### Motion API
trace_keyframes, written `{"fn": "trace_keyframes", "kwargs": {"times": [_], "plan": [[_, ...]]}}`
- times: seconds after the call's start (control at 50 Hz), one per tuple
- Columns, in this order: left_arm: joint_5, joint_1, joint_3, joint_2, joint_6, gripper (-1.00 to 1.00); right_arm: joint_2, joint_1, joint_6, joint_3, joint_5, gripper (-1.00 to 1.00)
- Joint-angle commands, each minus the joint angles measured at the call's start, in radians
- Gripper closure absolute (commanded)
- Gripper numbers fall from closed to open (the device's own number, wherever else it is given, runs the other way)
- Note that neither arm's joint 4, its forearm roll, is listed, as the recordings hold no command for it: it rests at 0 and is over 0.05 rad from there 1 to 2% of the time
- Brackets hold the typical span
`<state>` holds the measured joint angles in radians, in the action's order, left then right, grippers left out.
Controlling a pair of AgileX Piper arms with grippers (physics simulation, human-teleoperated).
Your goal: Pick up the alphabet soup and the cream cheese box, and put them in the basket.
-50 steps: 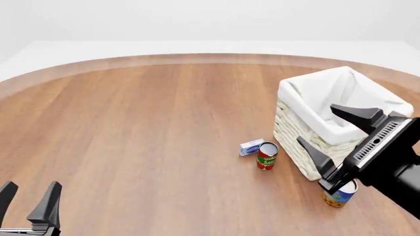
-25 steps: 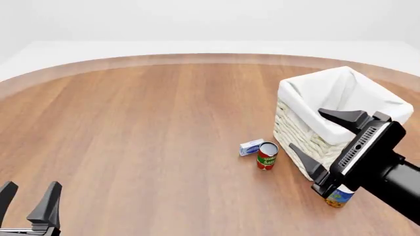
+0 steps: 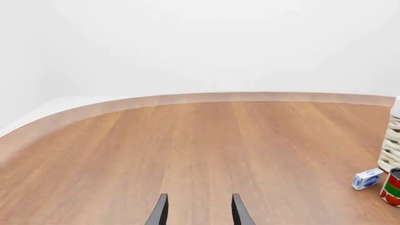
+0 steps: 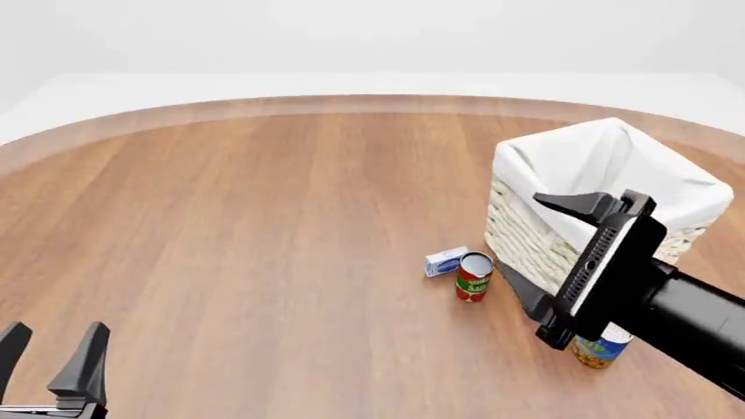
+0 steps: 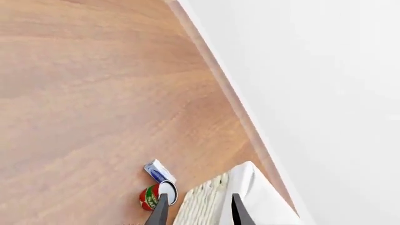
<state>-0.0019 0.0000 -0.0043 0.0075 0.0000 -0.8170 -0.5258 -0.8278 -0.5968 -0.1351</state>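
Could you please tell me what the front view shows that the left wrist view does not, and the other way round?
Only the front view shows the alphabet soup, half hidden behind the right tool, whose fingers are spread open, and the whole basket. Only the left wrist view shows the left tool from behind, its fingertips apart over bare wood. Both show the cream cheese box, the red-and-green can beside it, and the table.

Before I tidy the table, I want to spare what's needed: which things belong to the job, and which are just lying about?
Belongs to the job:
soup can
cream cheese box
basket

Just lying about:
red-and-green can
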Motion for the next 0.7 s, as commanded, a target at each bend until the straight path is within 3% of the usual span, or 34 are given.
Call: {"fn": "trace_keyframes", "kwargs": {"times": [0.02,0.16,0.28,0.36,0.4,0.7], "plan": [[0.000,0.000,0.000,0.000,0.000,-1.00,-0.056,-0.020,-0.090,-0.076,-0.056,-1.00],[0.000,0.000,0.000,0.000,0.000,-1.00,-0.115,-0.009,-0.129,-0.114,-0.057,-1.00],[0.000,0.000,0.000,0.000,0.000,-1.00,-0.183,-0.025,-0.164,-0.174,-0.112,-1.00],[0.000,0.000,0.000,0.000,0.000,-1.00,-0.222,-0.021,-0.152,-0.205,-0.130,-1.00],[0.000,0.000,0.000,0.000,0.000,-1.00,-0.232,-0.064,-0.150,-0.214,-0.157,-1.00],[0.000,0.000,0.000,0.000,0.000,-1.00,-0.327,-0.107,-0.174,-0.314,-0.277,-1.00]]}}
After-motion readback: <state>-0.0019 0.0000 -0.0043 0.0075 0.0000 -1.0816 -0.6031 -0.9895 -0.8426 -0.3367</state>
